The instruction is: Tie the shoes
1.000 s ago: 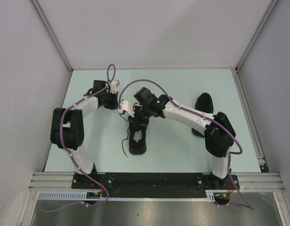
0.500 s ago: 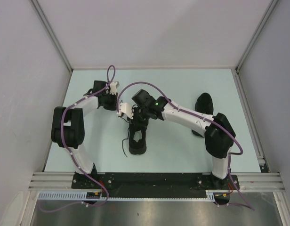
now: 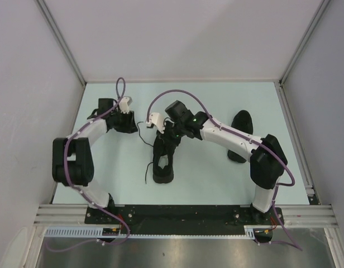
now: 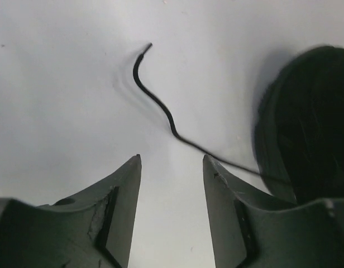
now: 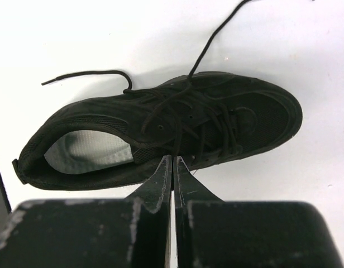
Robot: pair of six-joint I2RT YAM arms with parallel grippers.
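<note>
The black shoe (image 3: 163,167) lies mid-table with its toe towards the back. The right wrist view shows it side-on (image 5: 239,120), grey insole (image 5: 88,151) bared. My right gripper (image 3: 166,135) (image 5: 175,159) is shut at the shoe's lacing, and a taut strand of lace (image 5: 175,139) runs straight into its tips. My left gripper (image 3: 131,125) (image 4: 172,162) stands open just left of the toe (image 4: 311,123), nothing between its fingers. A free lace end (image 4: 161,106) (image 3: 139,130) curls on the table in front of it.
Another lace end (image 3: 147,170) trails off the shoe's left side towards the front. A second dark shoe-like thing (image 3: 242,121) sits at the back right behind the right arm. White walls close the table in on three sides.
My left gripper has opened and drawn back to the left, leaving the lace end on the table. My right gripper has shut at the lacing and shifted slightly towards the back.
</note>
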